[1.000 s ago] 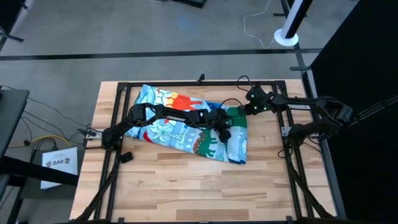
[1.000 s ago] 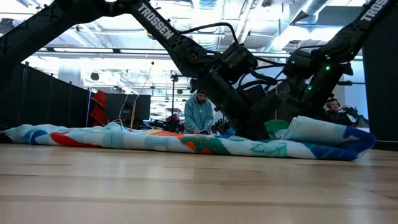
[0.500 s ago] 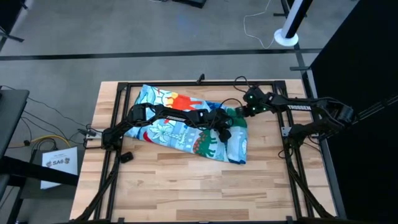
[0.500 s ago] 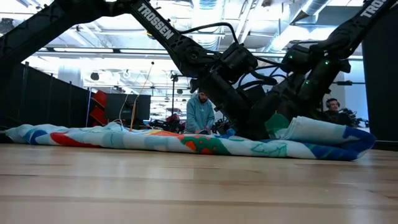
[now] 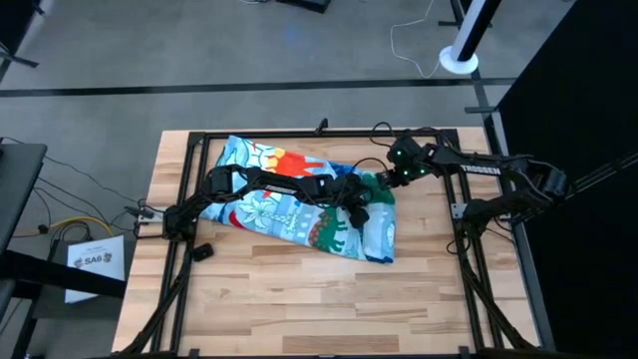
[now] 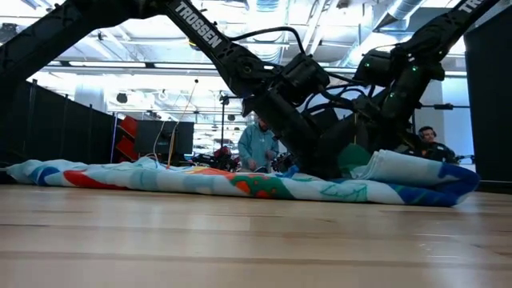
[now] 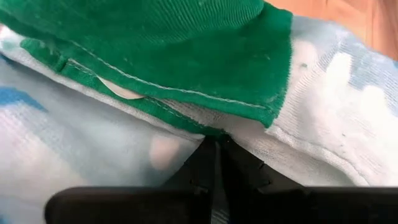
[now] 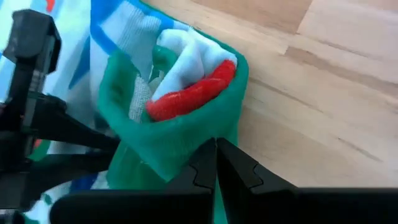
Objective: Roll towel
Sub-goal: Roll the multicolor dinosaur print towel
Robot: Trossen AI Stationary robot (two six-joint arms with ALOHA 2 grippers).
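Since a second ago our right gripper (image 5: 384, 179) has crept onto the soft, limp towel's (image 5: 261, 211) green rolled end, jaws pinched on its hem beside the left gripper (image 5: 361, 211), likewise clamped on cloth.

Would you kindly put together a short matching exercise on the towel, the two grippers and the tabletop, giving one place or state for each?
Things:
1. towel
2. left gripper
3. right gripper
4. table

Places or states:
A. bare light wood toward the near edge
B. shut on the green fold, reaching in from the left side
C. spread across the far half, rolled up at its right end
D. shut on the green edge of the rolled end

Pairs: 1-C, 2-B, 3-D, 4-A
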